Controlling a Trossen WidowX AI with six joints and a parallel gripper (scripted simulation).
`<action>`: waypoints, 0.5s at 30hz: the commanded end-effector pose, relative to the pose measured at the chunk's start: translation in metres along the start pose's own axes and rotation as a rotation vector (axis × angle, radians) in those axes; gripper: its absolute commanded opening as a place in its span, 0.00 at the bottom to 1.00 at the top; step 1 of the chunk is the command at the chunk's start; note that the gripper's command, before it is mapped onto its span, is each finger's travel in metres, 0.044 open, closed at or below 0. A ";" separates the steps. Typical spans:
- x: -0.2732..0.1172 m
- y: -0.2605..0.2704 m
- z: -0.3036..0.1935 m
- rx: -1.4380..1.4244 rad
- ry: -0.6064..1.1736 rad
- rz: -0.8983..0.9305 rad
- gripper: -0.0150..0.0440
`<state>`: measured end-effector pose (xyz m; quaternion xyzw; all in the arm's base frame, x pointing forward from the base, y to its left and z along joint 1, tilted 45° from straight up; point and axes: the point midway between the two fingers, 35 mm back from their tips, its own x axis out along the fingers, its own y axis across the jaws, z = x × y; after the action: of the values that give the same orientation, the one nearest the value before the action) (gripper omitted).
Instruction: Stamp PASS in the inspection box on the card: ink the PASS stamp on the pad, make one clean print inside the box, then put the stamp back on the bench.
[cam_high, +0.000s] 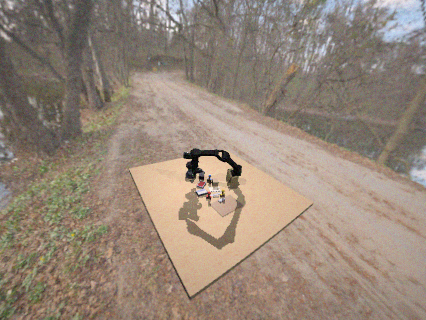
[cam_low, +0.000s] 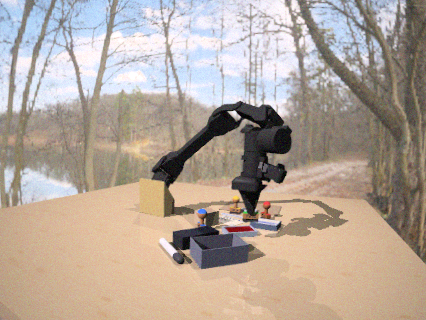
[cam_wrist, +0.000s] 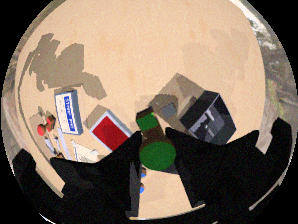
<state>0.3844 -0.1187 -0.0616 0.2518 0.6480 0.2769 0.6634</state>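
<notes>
Gripper (cam_high: 190, 176) (cam_low: 251, 211) (cam_wrist: 153, 133): pinching a stamp with a round green knob (cam_low: 246, 213) (cam_wrist: 158, 155). A second green patch shows on the stamp's brown body, in the wrist view. No word can be read on it, so PASS cannot be confirmed from the lettering. Whether its underside touches anything, cannot tell.

Next out, wrist view: red ink pad (cam_high: 201, 184) (cam_low: 240, 230) (cam_wrist: 111, 132), open in a pale-rimmed tray, near the held stamp on the picture's left. Beyond it, a blue-and-white case (cam_low: 266, 224) (cam_wrist: 68, 112) with blue lettering; probably "STAMP PAD", though the print is blurred.

White card (cam_high: 215, 191) (cam_low: 231, 218) (cam_wrist: 85, 151): lies flat, partly hidden by the gripper in the wrist view. Its markings are too small to read; whether the inspection box bears a print, cannot tell.

Other stamps, exterior view: red-knobbed stamp (cam_low: 266, 206) upright behind the case; yellow-knobbed stamp (cam_low: 235, 202) upright behind the card; blue-knobbed stamp (cam_low: 201, 215) upright behind a black block (cam_low: 190, 235).

Open grey box (cam_low: 219, 251) (cam_wrist: 211, 120): in front of the black block in the exterior view. White marker (cam_low: 170, 249) with dark end lies beside them.

Arm's base: on top of a plain tan block (cam_high: 233, 178) (cam_low: 156, 198), all on the tan bench top (cam_high: 200, 270) (cam_low: 100, 260) (cam_wrist: 150, 40).
</notes>
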 end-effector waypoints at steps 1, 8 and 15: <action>-0.002 0.001 0.000 -0.007 0.002 -0.003 0.25; -0.004 0.019 -0.010 -0.007 0.003 -0.002 0.25; -0.005 0.039 -0.022 -0.006 0.003 -0.001 0.25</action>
<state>0.3663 -0.1018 -0.0369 0.2457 0.6476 0.2792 0.6651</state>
